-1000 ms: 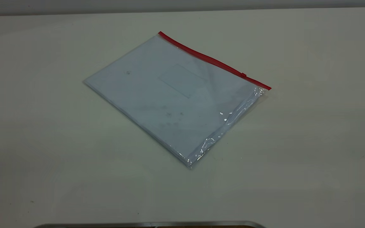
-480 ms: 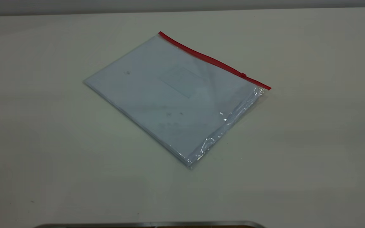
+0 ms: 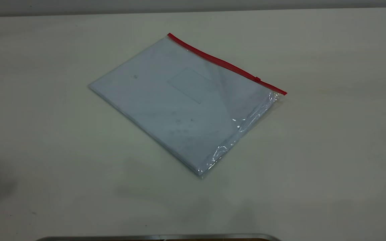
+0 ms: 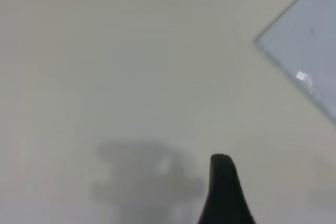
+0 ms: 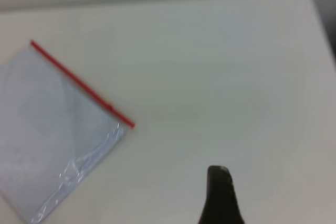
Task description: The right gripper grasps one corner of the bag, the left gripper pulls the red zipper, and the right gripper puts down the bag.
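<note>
While only a single dark fingertip of the right gripper [image 5: 219,195] shows in its wrist view, there is no telling whether its jaws stand wide or narrow, and it hangs over bare table, well apart from the bag [image 3: 183,103]. Same story on the other side: the left gripper [image 4: 224,190] shows one black finger above its own blurred shadow, its opening impossible to read, with a corner of the bag off in the distance.

What's new? Soft shadows now spread across the near part of the table [image 3: 45,150] in the exterior view, at the left edge and along the front, where half a second ago the surface was evenly lit. The bag itself has not shifted at all. I read that as both arms coming in overhead, so the approach is under way and no grasp has begun.

The bag lies flat, turned at an angle, white sheets showing through, and the red zipper [image 3: 224,63] runs along its far edge with the slider tab [image 3: 257,79] near the right corner. That corner looks the likely one for the right gripper.

The table is pale and matte. A metal rim [image 3: 159,237] edges the bottom of the view.
</note>
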